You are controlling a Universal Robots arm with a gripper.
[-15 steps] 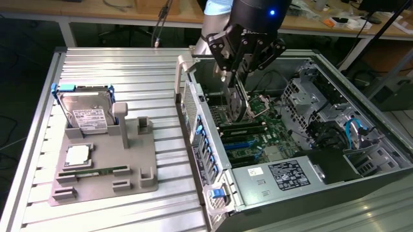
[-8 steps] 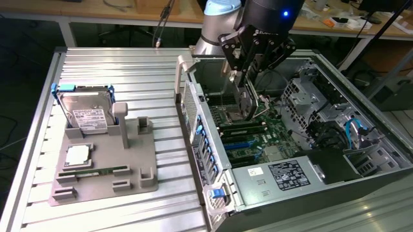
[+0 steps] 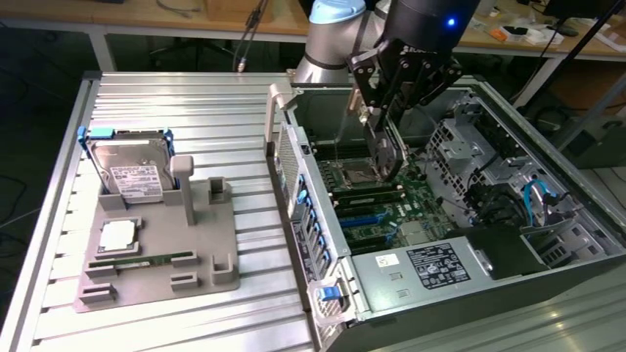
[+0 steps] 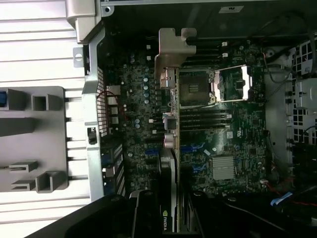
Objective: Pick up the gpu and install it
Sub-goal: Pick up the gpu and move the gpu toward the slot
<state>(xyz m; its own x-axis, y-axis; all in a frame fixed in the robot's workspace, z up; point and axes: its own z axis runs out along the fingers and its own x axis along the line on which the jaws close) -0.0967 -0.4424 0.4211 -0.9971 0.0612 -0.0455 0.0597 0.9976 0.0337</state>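
The gpu [image 3: 389,150] hangs upright inside the open computer case [image 3: 293,158], above the motherboard [image 3: 411,202] and near the CPU socket [image 3: 357,176]. My gripper [image 3: 382,117] is shut on its upper edge. In the wrist view the gpu [image 4: 170,148] appears edge-on. Its silver bracket [image 4: 171,54] points toward the case's rear wall, and its board runs back between my gripper [image 4: 168,215] fingers. Blue expansion slots [image 4: 190,148] lie on the motherboard [image 4: 133,99] just beside the card's line. The card hangs above the board, apart from it.
On the exterior view's left a grey fixture plate [image 3: 161,257] holds a hard drive with blue rails [image 3: 127,172], a square chip [image 3: 117,235] and a green memory stick [image 3: 146,260]. Inside the case sit a power supply [image 3: 430,264], drive cages [image 3: 479,158] and blue cables [image 3: 538,198].
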